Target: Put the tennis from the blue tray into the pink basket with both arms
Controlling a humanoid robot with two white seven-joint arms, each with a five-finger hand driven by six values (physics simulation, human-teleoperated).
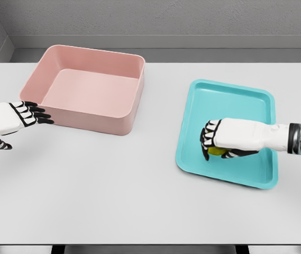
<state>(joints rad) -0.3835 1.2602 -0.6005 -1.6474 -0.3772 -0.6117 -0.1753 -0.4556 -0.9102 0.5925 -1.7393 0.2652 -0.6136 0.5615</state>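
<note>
Curling over the tennis ball (217, 151) in the blue tray (256, 95), the right hand (225, 140) is risking squeezing it out sideways; the left hand (26, 115) is waiting open-fingered beside the pink basket (119, 119).

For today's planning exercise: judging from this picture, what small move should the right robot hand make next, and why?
Probably lift straight up: the right robot hand is curled over the ball, which still sits in the tray. Raising it should clear the rim before heading to the basket, where the left robot hand waits open.
</note>
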